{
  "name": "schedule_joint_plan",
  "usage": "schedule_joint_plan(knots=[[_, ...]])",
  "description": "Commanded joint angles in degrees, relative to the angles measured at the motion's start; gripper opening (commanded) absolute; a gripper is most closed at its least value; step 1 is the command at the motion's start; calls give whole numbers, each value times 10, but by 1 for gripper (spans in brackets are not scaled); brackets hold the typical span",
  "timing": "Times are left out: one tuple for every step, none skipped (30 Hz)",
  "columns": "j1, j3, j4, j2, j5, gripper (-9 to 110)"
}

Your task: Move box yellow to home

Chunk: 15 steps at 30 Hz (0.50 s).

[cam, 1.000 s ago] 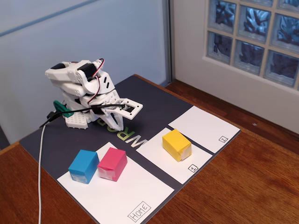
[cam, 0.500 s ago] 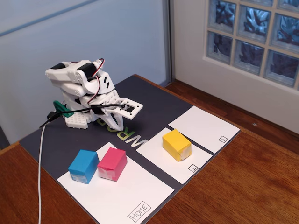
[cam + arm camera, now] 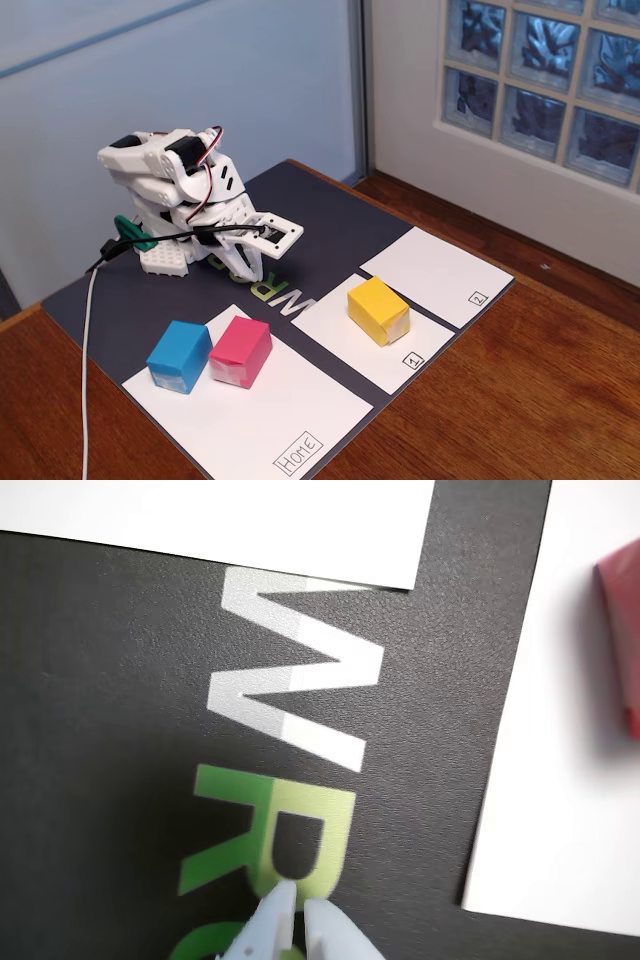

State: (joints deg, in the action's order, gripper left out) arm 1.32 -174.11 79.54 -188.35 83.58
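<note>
In the fixed view I see the arm (image 3: 185, 205) folded low at the back of the dark mat (image 3: 330, 215). Compared with a second ago the gripper (image 3: 262, 243) has barely moved; nothing else has moved. The yellow box (image 3: 377, 310) sits on the white sheet marked "1" (image 3: 345, 335), well apart from the gripper. The home sheet (image 3: 270, 410), nearer the camera than the mat's lettering, carries the blue box (image 3: 179, 356) and the pink box (image 3: 240, 351), which are touching. The mat's lettering (image 3: 280, 290) is partly hidden behind the gripper.

In the wrist view the gripper (image 3: 296, 910) enters from the bottom edge over the green letters (image 3: 270, 830), its two tips almost together with nothing between them. Only a cut-off sliver of the pink box (image 3: 622, 640) shows at the right edge; the yellow box is out of this view.
</note>
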Motion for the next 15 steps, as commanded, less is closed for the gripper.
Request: schedule_joint_plan(knots=[[2,0,28,-30,9,0],[7,1,27,-30,34,0],[9,2,26,-30,48,0],[11,4,24,-30,60,0],[13,5,19,-30,67,0],[16,7,11,-30,67,0],[19,11,1,-30,66,-1],[25,14,-11,-28,64,-1],[29,19,-25,-18,64,-1],[33,30,-43,1,67,-1],[35,47,-64,37,68,-1],[36,70,-86,88,69,-1],[37,104,-105,154,72,-1],[40,145,-115,222,80,-1],[43,191,-117,285,84,-1]])
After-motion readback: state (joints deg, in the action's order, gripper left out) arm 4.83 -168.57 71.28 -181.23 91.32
